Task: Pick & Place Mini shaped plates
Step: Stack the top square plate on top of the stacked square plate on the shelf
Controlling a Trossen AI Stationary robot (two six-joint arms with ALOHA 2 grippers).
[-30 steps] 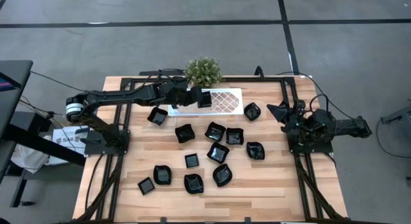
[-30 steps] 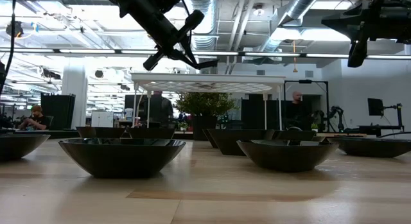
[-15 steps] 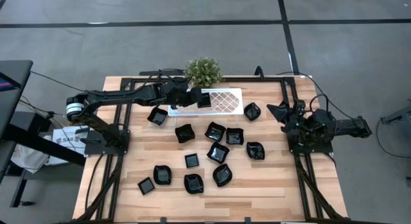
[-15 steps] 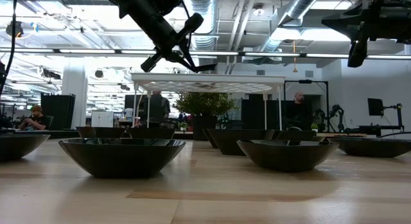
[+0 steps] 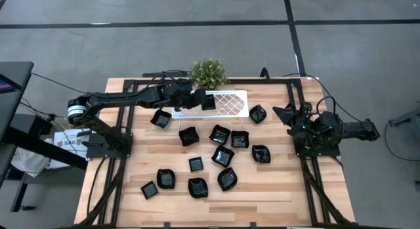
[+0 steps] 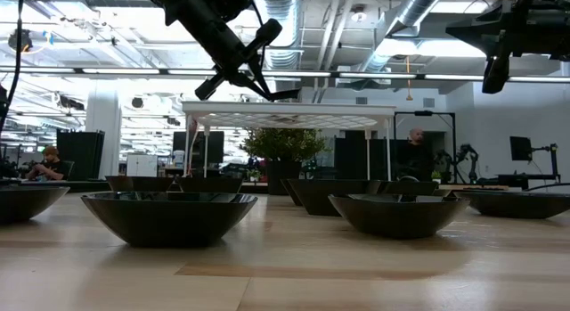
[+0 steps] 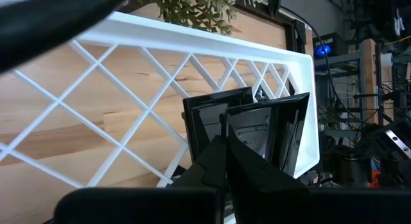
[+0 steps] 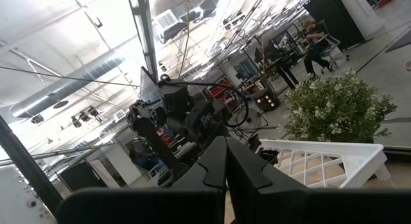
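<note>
My left gripper [image 5: 199, 100] reaches over the left part of the white lattice tray [image 5: 233, 104] and is shut on a black square mini plate [image 7: 273, 131]. A second dark square shape [image 7: 212, 115] shows just behind that plate, over the lattice. Several more black mini plates [image 5: 223, 155] rest on their bases across the wooden table. In the low view the held plate [image 6: 283, 93] shows edge-on, just above the raised tray [image 6: 289, 106]. My right gripper [image 5: 289, 114] is shut on nothing and parked at the table's right edge. My left gripper pinches the mini plate's rim [image 7: 239, 137] between its two fingers, at the side nearest the arm. The fingers come slanting down from the table's left. The plate sticks out beyond the fingertips, close over the lattice; I cannot tell whether it touches the tray.
A small green potted plant [image 5: 208, 73] stands right behind the tray at the far edge. One plate [image 5: 257, 113] lies by the tray's right end and another [image 5: 161, 118] by its left end. Bare wood shows along the table's near edge and at the left.
</note>
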